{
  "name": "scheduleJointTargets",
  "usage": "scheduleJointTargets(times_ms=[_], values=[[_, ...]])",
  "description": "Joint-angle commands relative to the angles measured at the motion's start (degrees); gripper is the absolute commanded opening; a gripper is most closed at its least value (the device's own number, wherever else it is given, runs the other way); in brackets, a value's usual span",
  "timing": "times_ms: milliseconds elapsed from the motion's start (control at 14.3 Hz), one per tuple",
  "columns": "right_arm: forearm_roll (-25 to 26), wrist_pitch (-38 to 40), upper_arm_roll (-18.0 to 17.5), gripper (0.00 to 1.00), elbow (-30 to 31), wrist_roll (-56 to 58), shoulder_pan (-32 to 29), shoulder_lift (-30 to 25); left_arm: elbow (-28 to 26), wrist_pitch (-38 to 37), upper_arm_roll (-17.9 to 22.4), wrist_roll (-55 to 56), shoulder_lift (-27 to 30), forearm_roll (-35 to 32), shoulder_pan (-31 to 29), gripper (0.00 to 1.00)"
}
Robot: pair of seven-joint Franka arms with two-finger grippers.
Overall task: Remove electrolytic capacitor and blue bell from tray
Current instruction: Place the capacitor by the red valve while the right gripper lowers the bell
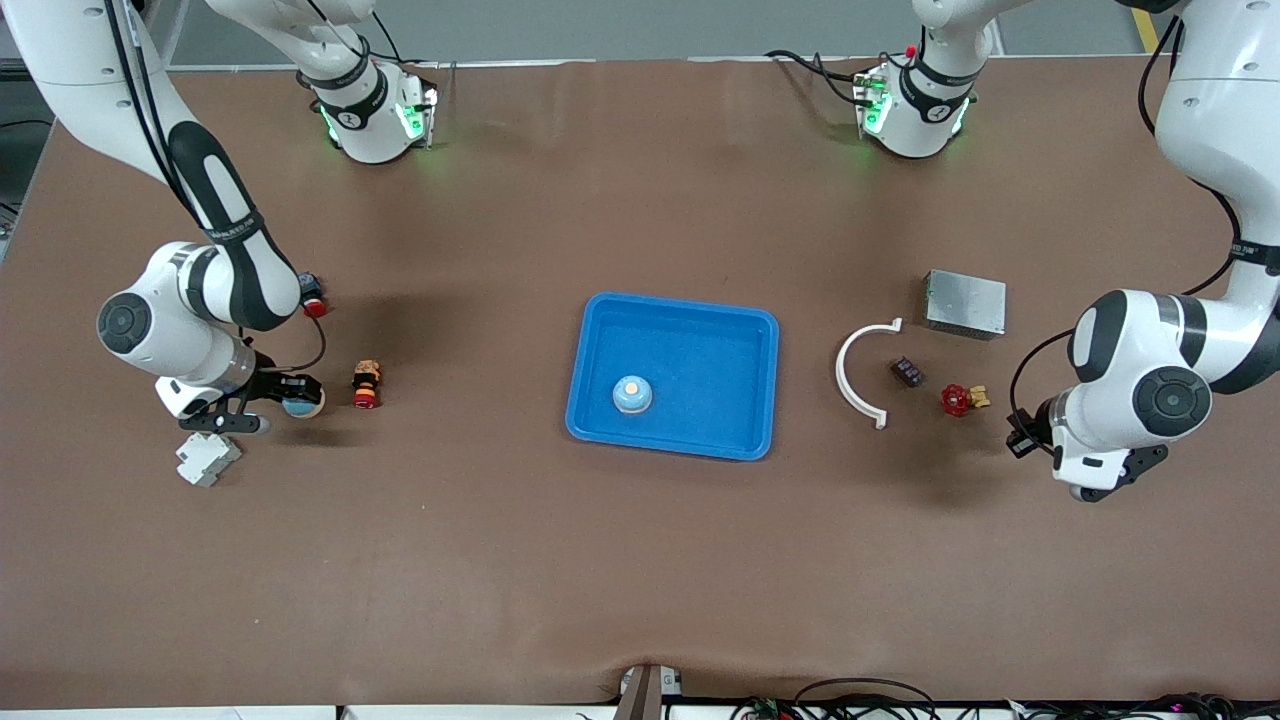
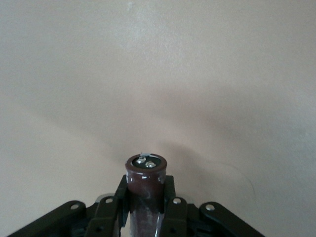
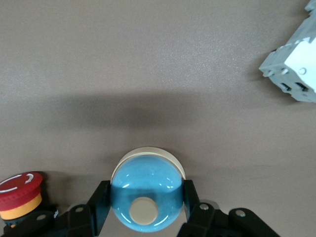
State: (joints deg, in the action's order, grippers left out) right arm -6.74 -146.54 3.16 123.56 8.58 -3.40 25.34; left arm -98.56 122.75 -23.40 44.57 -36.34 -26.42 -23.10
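— Brown table (image 1: 500, 560): is the shallow blue plastic tray (image 1: 600, 420) cleared?
— Not quite. My left gripper (image 1: 1095, 488) clamps the glossy dark cylindrical electrolytic capacitor (image 2: 145, 173) and my right gripper (image 1: 290, 400) clamps a blue domed bell (image 3: 145, 182), both well off the tray. A second blue bell (image 1: 632, 395) sits inside it.

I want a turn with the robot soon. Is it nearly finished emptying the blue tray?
Nearly. The left gripper holds the electrolytic capacitor over bare table, out of the tray. The right gripper holds a blue bell over the table. Neither is set down yet, and a second blue bell sits in the tray.
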Motion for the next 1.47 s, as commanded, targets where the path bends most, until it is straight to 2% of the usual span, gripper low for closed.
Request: scheduleJointTargets(times_ms=[0,70,140,280,350,419,699,909,1049,1188,1398], values=[[-1.44,-0.06,-0.78,0.40,-1.47,0.56,-0.91,1.20,-1.54,4.33,-0.24,-1.15,-1.36,-1.79,-1.59,0.00],[-1.44,-0.06,-0.78,0.99,-1.56,0.56,-1.00,1.29,-2.15,5.21,-0.24,-1.06,-1.45,-2.67,-1.94,0.00],[-1.44,-0.06,-0.78,1.00,-1.56,0.65,-1.00,1.29,-2.07,5.31,-0.33,-1.06,-1.98,-2.85,-2.21,0.08],[-1.44,-0.06,-0.78,1.00,-1.56,0.65,-0.82,1.29,-1.98,5.40,-0.24,-1.06,-2.77,-2.85,-2.21,0.39],[-1.44,-0.06,-0.78,1.00,-1.56,0.65,-0.82,1.29,-1.98,5.48,-0.24,-1.06,-2.77,-2.85,-2.21,0.62],[-1.44,-0.06,-0.78,1.00,-1.48,0.65,-0.73,1.20,-1.98,5.48,-0.24,-0.80,-2.77,-2.85,-2.21,1.00],[-0.47,1.78,-0.61,1.00,-1.74,1.00,2.59,-2.39,-1.72,0.76,-0.76,-2.98,1.52,-2.59,-2.38,1.00],[-0.38,13.43,-0.52,1.00,-8.22,-1.62,4.45,-3.81,-1.28,-1.98,-0.94,-10.61,5.22,-2.41,-2.12,1.00],[-0.38,18.56,-0.61,1.00,-11.22,-8.01,6.90,-4.68,-0.93,-2.16,-1.03,-15.89,7.24,-2.06,-2.30,1.00],[-0.56,20.15,-0.87,1.00,-12.28,-18.37,10.58,-5.74,-0.84,-4.00,-1.55,-16.97,10.22,-1.88,-2.21,1.00],[-1.17,21.30,-0.96,1.00,-15.44,-36.03,18.75,-5.48,-0.14,-8.82,-4.45,-18.03,12.69,-1.80,-2.30,1.00]])
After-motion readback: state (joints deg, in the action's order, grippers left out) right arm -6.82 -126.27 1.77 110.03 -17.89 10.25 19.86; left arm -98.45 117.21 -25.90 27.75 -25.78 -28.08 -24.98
